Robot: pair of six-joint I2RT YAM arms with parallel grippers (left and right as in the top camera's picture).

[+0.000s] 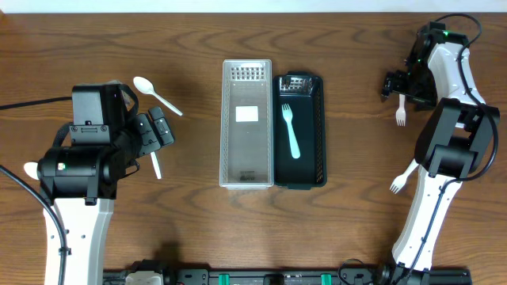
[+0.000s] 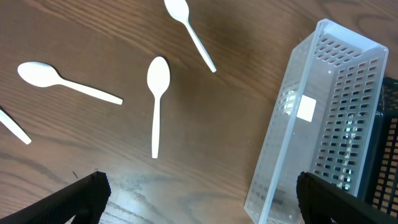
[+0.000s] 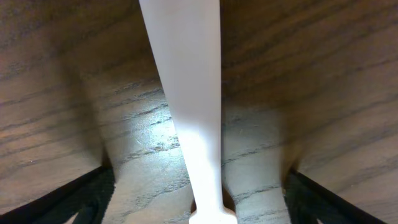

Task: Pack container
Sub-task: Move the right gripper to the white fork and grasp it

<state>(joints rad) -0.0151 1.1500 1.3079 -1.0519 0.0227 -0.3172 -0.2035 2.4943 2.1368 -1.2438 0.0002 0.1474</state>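
Though plain white, label [image 1: 247, 113] on clear container [image 1: 225, 134]

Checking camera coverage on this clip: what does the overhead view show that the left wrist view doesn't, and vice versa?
Overhead only: the teal fork inside the black basket, and two white forks near the right arm. Left wrist only: the middle spoon whole; from above the left arm covers its bowl. Shared: the clear basket and the far spoon.

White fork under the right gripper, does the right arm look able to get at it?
Probably yes: the right gripper hangs open over the white fork, handle between its jaws, nothing in the way.
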